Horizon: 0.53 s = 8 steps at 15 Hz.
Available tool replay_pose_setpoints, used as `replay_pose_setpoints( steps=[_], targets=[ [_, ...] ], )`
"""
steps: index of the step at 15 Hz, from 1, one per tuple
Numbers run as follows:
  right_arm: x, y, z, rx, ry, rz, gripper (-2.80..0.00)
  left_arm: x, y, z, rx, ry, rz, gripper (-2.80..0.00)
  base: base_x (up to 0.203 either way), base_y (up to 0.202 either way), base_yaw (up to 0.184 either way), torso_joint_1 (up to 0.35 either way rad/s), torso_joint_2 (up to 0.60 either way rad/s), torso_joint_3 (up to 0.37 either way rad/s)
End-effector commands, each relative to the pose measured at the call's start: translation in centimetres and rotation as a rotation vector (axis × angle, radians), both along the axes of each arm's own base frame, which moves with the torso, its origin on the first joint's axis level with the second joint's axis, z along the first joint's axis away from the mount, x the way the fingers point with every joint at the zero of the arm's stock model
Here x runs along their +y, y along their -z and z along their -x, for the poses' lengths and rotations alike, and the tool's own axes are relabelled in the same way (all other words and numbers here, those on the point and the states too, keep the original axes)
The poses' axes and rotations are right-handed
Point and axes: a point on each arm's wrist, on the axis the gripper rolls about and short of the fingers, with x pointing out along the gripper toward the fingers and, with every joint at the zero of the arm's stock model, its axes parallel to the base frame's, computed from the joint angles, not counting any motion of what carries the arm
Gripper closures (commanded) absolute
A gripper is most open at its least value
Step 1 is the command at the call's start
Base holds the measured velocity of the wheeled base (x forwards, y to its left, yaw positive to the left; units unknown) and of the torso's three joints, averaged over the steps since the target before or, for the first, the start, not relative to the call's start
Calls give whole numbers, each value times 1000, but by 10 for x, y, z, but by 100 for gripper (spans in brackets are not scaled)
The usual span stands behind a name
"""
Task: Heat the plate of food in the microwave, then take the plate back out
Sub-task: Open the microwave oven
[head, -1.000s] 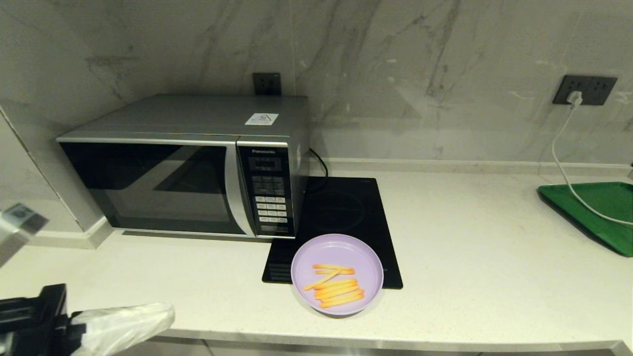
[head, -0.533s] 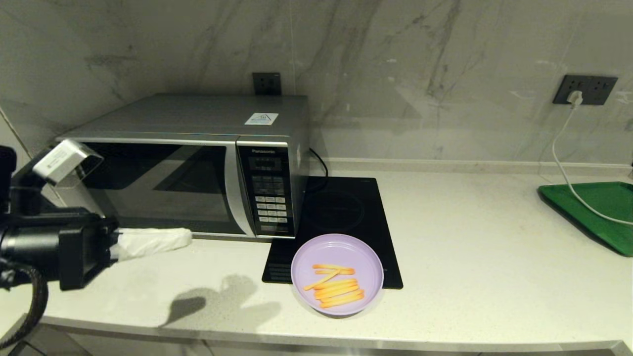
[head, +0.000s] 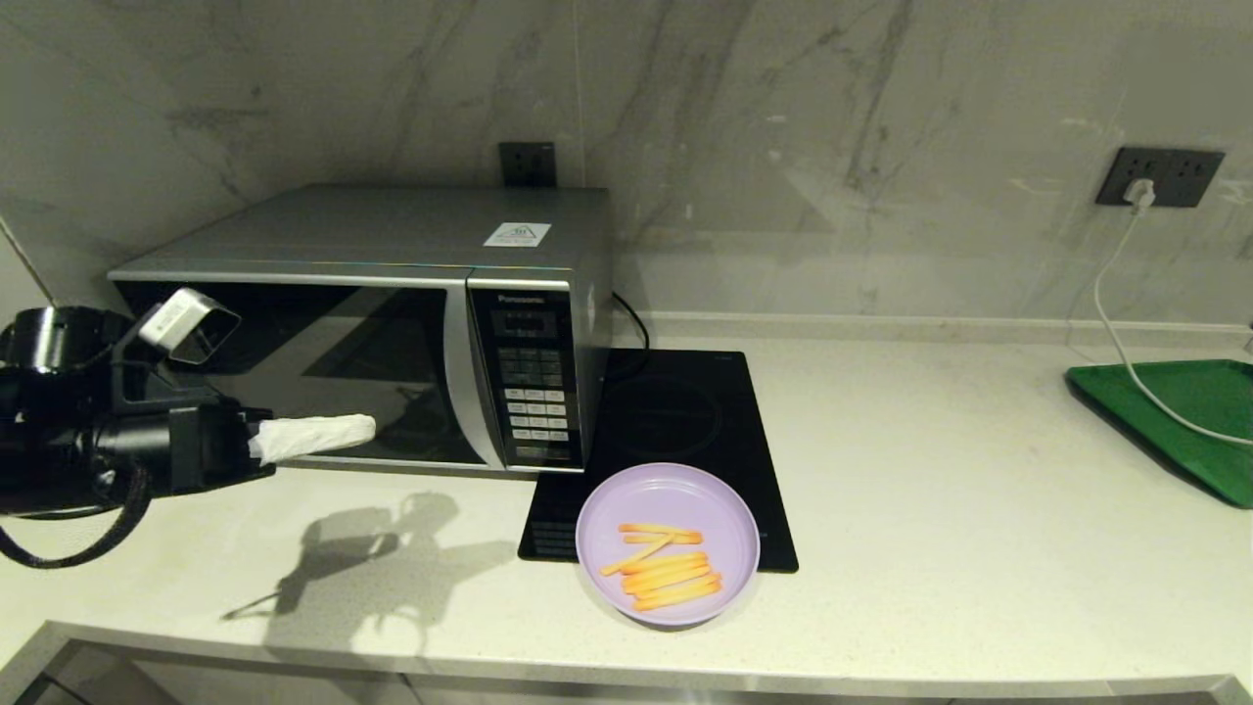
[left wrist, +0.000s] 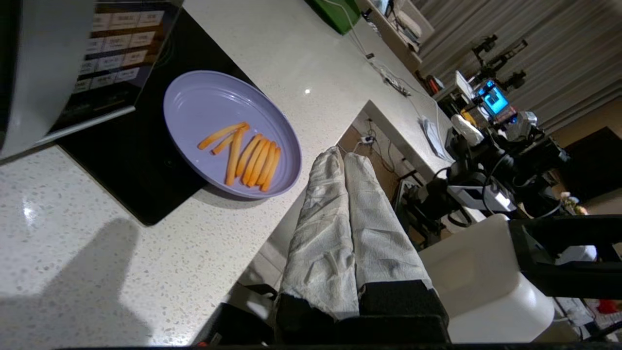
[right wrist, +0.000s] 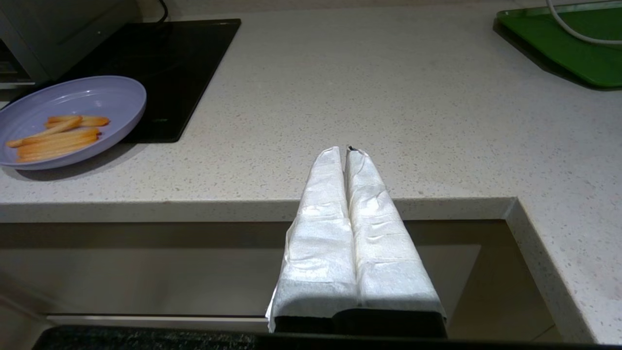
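plate of food [head: 668,544] | well right of left gripper [head: 364,428] | jaws closed, empty

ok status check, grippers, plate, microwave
Left gripper shut, empty, at the microwave door. Right gripper shut, parked. Plate of food on hob; door closed.

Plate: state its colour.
The plate is pale lilac, plain, with no pattern; it shows best in the left wrist view.

A pale speckled stone counter [head: 930,509] carries a closed microwave [head: 392,323] at left, a black hob [head: 675,411] beside it, a plate of fries [head: 668,543] overlapping the hob's front edge, and a green tray [head: 1175,421] far right
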Motion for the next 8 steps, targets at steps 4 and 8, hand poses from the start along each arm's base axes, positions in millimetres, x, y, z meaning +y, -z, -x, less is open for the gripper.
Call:
replay_pose_setpoints(
  steps=[4, 8],
  targets=[
    [0, 0, 0, -1, 0, -1, 0, -1, 1, -25, -8, 21, 2, 0, 0, 0, 0, 0, 0, 0],
    [0, 0, 0, -1, 0, -1, 0, -11, 5, -13, 86, 31, -8, 0, 0, 0, 0, 0, 0, 0]
  ],
)
